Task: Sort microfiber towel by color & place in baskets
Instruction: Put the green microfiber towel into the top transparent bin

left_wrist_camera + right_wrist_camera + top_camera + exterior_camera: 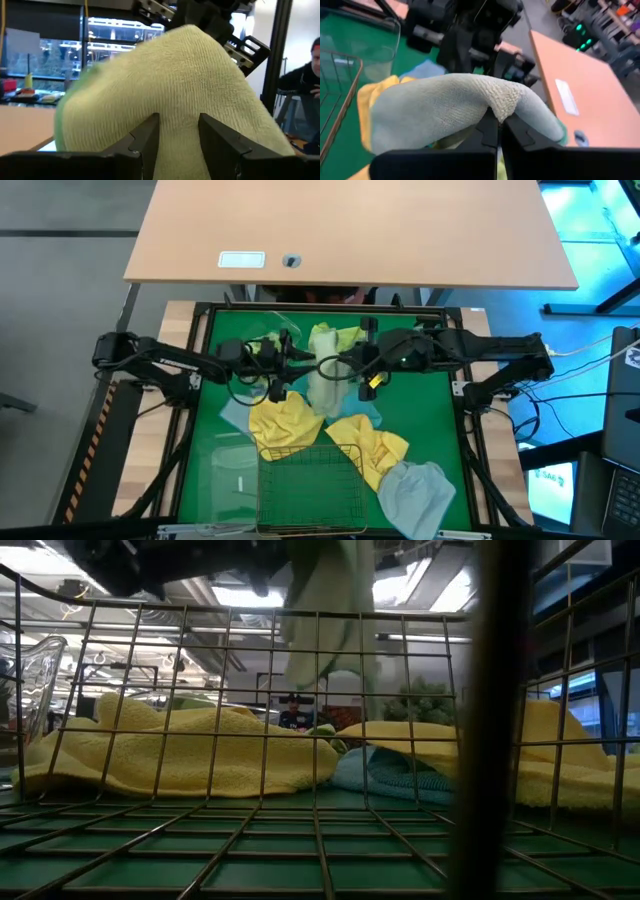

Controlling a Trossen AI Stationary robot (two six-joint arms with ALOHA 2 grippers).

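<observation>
Pale yellow-green towel (326,370) hangs above the green mat (420,410), pinched tight in the right gripper (498,125). Left gripper (177,130) has its fingers apart, with the towel between them.

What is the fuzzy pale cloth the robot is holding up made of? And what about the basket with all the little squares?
The pale yellow-green towel looks like soft microfiber cloth: its surface shows tiny looped ribs and it drapes limply. The basket looks like thin metal wire with a gold finish, crossed into an open grid you can see through. Whether it is painted or plated, I cannot tell.
</observation>
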